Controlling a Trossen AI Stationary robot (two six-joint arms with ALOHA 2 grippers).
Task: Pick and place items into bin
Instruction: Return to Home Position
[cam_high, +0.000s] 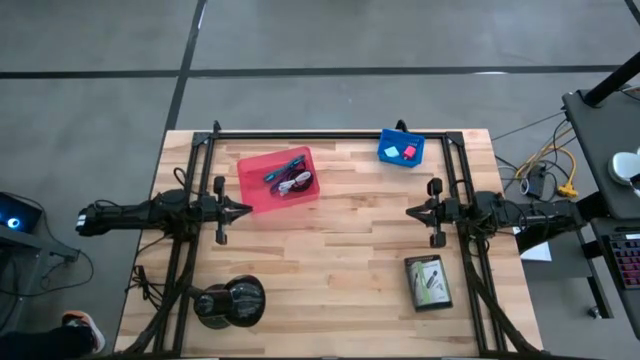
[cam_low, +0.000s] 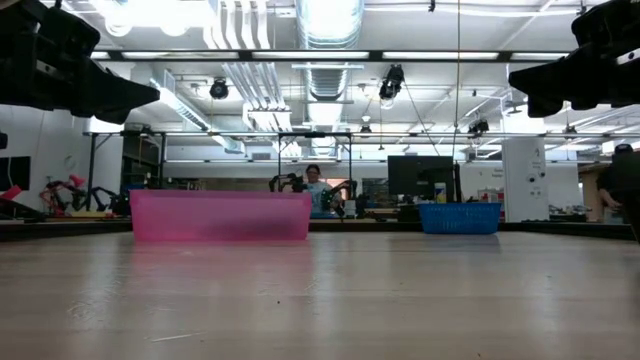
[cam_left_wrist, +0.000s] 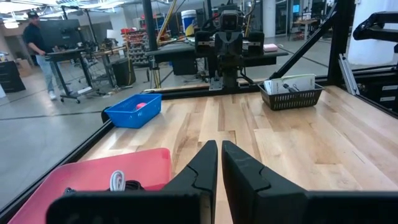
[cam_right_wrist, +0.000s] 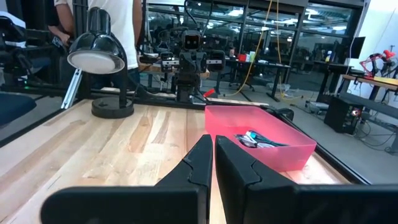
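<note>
The wooden surface (cam_high: 330, 260) carries a red bin (cam_high: 278, 180) with cables (cam_high: 288, 178) already lying inside. A black basket (cam_high: 428, 282) holding a packet stands near the right arm, and a small blue bin (cam_high: 401, 149) holds small pieces. Left claw (cam_high: 243, 210) and right claw (cam_high: 412, 211) hover apart, both pinched together, empty. Whether more sorting remains, I can't judge.

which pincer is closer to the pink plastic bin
Left. The left pincer sits right at the near-left edge of the pink plastic bin; the right pincer is across the table, far off its other side.
</note>
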